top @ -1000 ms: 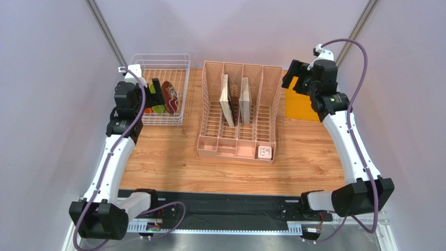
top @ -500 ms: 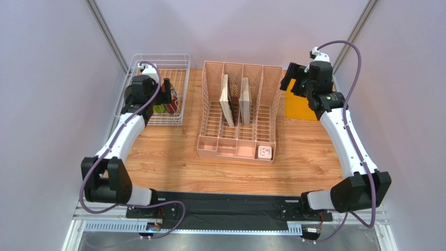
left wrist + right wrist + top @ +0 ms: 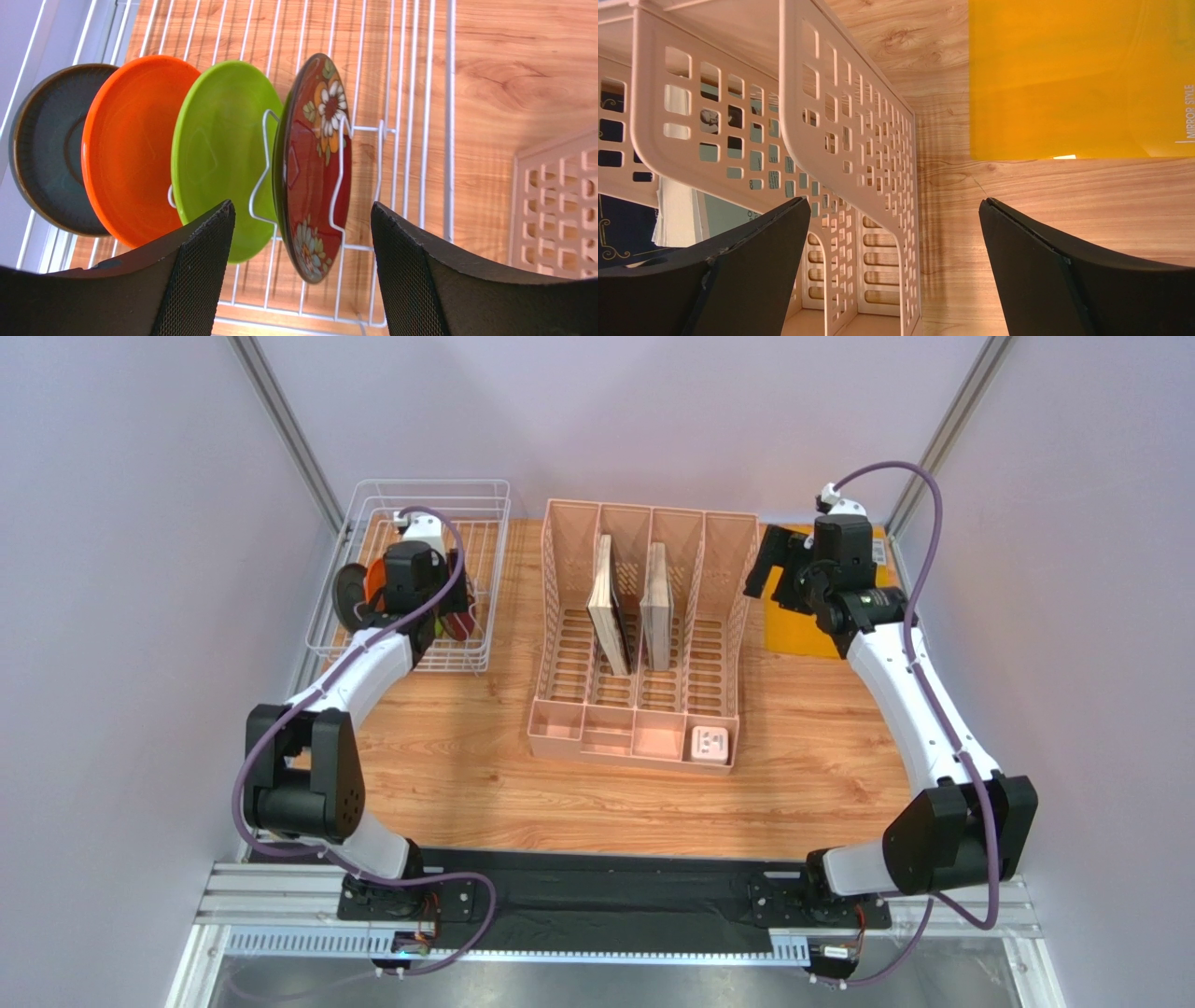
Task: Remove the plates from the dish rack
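Wood-grain table [image 3: 463, 756] carries everything. The pink slotted organiser [image 3: 561, 616] stands in the middle toward the far edge, and the white wire dish rack [image 3: 421, 487] sits in the far left corner.

Four plates stand on edge in the dish rack, in a row between its wire prongs. From the rack's outer side inward they are slate blue [image 3: 42, 147], orange [image 3: 130, 140], lime green [image 3: 221, 154] and dark red with flowers [image 3: 316, 168]. Each is seen almost rim-on from the left wrist, so the flat faces look sideways along the row.

The left arm is the nearer one by far. The left fingers [image 3: 196, 280] hang over the rack, spread apart, with one on each face of the dark red plate. That plate sits roughly midway in the gap, its lower rim reaching down between them. The spread runs across the plate's thickness, which is the line a pinch on the faces needs. The lime green plate stands just beside the outer finger, so closing there could catch it too.

Whether either pad touches the red plate I cannot tell; a sliver of gap seems to show on both sides.

The right fingers [image 3: 752, 266] stand wide and hold nothing. They are well apart from the rack, near the far right corner beside the organiser's wall and above a yellow mat [image 3: 1053, 70].
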Motion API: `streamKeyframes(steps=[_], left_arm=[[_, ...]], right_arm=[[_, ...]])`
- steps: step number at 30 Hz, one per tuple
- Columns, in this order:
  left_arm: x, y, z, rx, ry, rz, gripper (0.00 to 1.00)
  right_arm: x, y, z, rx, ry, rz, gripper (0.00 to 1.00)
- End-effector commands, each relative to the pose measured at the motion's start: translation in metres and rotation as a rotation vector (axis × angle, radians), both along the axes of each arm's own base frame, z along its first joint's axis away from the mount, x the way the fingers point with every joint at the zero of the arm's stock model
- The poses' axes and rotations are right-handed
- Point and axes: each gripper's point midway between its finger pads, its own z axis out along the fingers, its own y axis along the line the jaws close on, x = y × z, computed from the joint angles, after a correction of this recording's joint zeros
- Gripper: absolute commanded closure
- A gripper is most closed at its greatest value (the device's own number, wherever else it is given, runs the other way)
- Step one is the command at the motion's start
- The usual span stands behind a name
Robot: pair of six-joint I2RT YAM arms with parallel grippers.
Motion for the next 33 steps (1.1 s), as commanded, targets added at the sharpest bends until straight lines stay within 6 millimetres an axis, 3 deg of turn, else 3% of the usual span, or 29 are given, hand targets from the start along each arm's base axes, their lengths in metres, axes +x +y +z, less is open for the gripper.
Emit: streamKeyframes(steps=[1, 6, 9, 11, 12, 13, 14, 21, 24, 27, 33], left_arm=[[0.011, 0.006, 0.002, 0.008, -0.065, 0.043, 0.26], [0.015, 0.004, -0.011, 0.003, -0.046, 0.040, 0.33], [0.018, 0.001, -0.020, -0.010, -0.034, 0.026, 0.42], [0.019, -0.001, -0.024, -0.019, -0.027, 0.023, 0.58], [0.019, -0.001, -0.026, -0.020, -0.024, 0.023, 0.69], [0.019, -0.001, -0.028, -0.020, -0.024, 0.023, 0.87], [0.019, -0.001, -0.029, -0.021, -0.021, 0.024, 0.93], [0.015, -0.008, -0.035, -0.016, -0.019, 0.009, 1.00], [0.016, -0.007, -0.023, 0.003, -0.037, 0.027, 1.00], [0.015, -0.003, -0.002, 0.084, -0.063, 0.085, 1.00], [0.000, 0.013, 0.059, 0.323, -0.155, 0.291, 1.00]], right_arm=[[0.000, 0.003, 0.002, 0.016, -0.008, 0.006, 0.00], [0.000, 0.001, 0.007, 0.009, -0.018, 0.001, 0.00], [0.000, 0.001, 0.004, 0.009, -0.011, 0.002, 0.00], [0.000, 0.002, 0.003, 0.008, -0.008, 0.006, 0.00], [0.000, 0.002, 0.002, 0.009, -0.007, 0.004, 0.00], [-0.001, 0.002, 0.002, 0.008, -0.005, 0.002, 0.00], [-0.001, 0.002, 0.001, 0.006, -0.003, 0.003, 0.00], [-0.001, 0.000, 0.000, 0.005, 0.003, -0.002, 0.00], [0.000, 0.002, -0.001, 0.006, 0.007, 0.002, 0.00], [-0.002, 0.001, -0.001, 0.005, 0.008, 0.001, 0.00], [-0.003, 0.000, 0.003, 0.003, 0.000, -0.004, 0.00]])
